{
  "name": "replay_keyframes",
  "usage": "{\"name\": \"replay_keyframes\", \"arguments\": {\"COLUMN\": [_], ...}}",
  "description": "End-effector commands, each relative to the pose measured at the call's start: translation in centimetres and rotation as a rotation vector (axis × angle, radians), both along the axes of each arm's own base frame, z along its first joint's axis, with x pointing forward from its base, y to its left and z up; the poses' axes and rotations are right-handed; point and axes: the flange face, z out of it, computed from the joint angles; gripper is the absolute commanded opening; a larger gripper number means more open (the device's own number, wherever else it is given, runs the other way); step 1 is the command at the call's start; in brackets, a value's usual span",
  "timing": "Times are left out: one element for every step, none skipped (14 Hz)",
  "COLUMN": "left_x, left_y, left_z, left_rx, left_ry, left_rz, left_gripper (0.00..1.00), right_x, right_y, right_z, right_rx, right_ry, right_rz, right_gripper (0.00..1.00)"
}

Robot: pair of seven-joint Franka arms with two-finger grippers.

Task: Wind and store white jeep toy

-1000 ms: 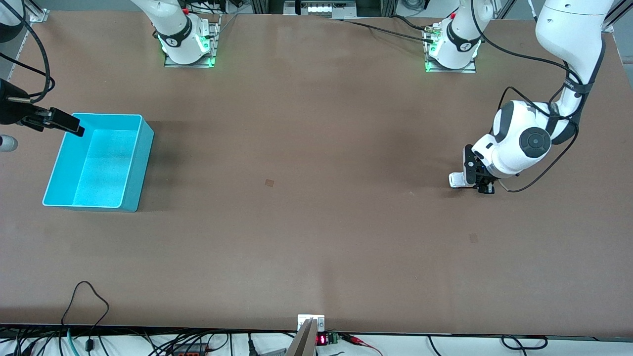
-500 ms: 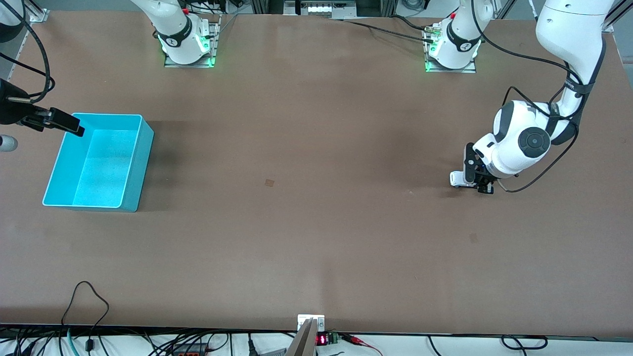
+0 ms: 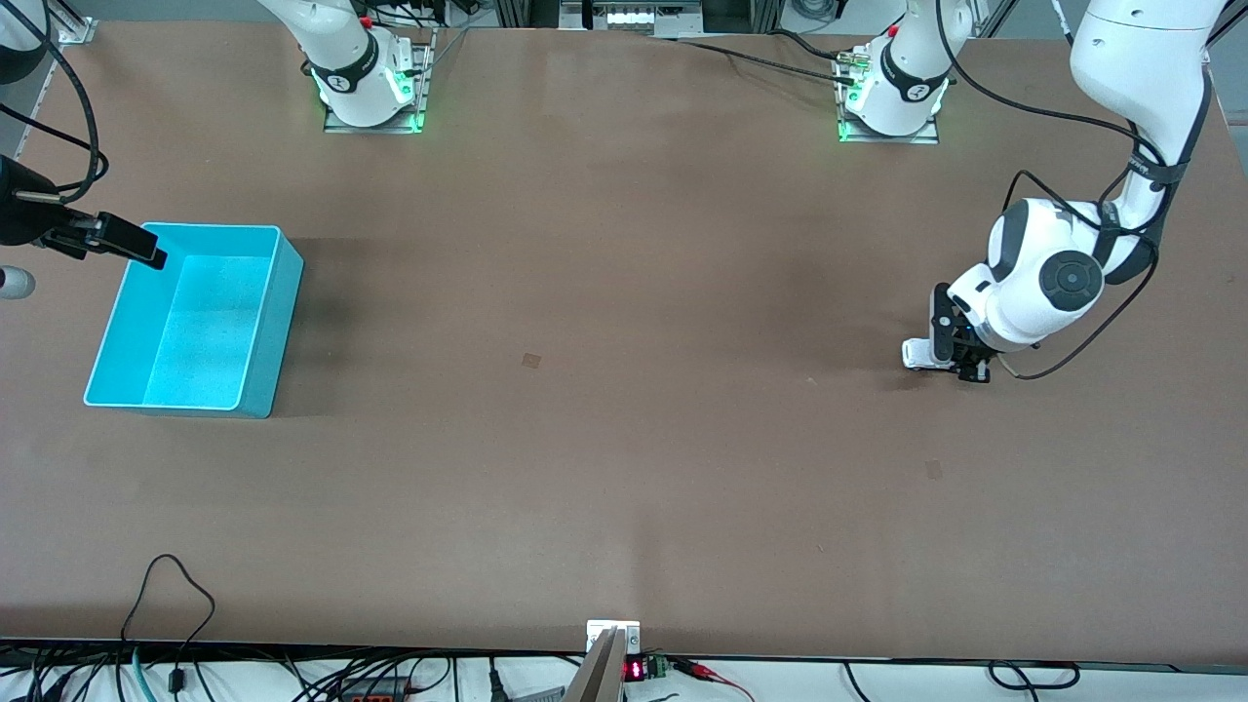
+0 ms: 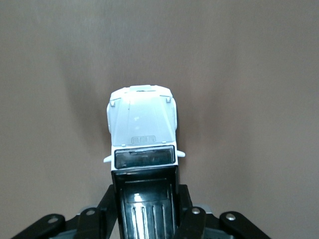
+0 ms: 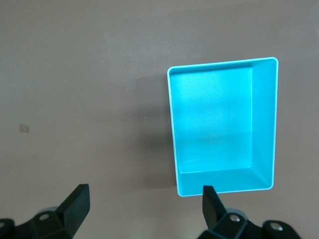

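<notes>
Left end effector (image 3: 951,359) gripping white jeep toy (image 4: 142,130), right end effector (image 5: 142,206) waiting

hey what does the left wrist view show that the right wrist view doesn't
Only the left wrist view shows the white jeep toy, its black roof clamped between the left gripper fingers. Only the right wrist view shows the teal bin, with nothing in it, below the open right gripper. Both show the bare brown table.

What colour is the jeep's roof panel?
Black, ribbed roof on the small boxy white jeep toy; the left wrist view shows it best.
</notes>
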Motion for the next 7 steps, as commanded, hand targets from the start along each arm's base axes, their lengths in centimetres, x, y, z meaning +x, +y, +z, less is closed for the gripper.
{"name": "replay_keyframes", "arguments": {"left_x": [-0.5, -0.5, -0.5, -0.6, -0.7, -0.8, -0.8], "left_y": [1.5, 2.0, 2.1, 2.5, 3.1, 3.4, 3.6], "left_z": [-2.2, -2.2, -2.2, -2.3, -2.3, -2.5, -2.5], "left_rx": [0.001, 0.001, 0.001, 0.001, 0.0, 0.0, 0.002], "left_ry": [0.017, 0.017, 0.017, 0.018, 0.02, 0.023, 0.023], "left_rz": [0.006, 0.021, 0.026, 0.033, 0.046, 0.05, 0.051], "left_gripper": [0.2, 0.2, 0.2, 0.2, 0.2, 0.2, 0.2], "right_x": [-0.2, -0.2, -0.2, -0.2, -0.2, -0.2, -0.2], "right_y": [0.1, 0.1, 0.1, 0.1, 0.1, 0.1, 0.1], "right_z": [0.4, 0.3, 0.3, 0.4, 0.3, 0.3, 0.4], "right_rx": [0.017, 0.017, 0.017, 0.017, 0.017, 0.017, 0.017], "right_ry": [0.0, 0.002, 0.002, 0.0, 0.002, 0.002, 0.0], "right_rz": [0.013, 0.013, 0.013, 0.013, 0.013, 0.013, 0.013], "right_gripper": [1.0, 1.0, 1.0, 1.0, 1.0, 1.0, 1.0]}}
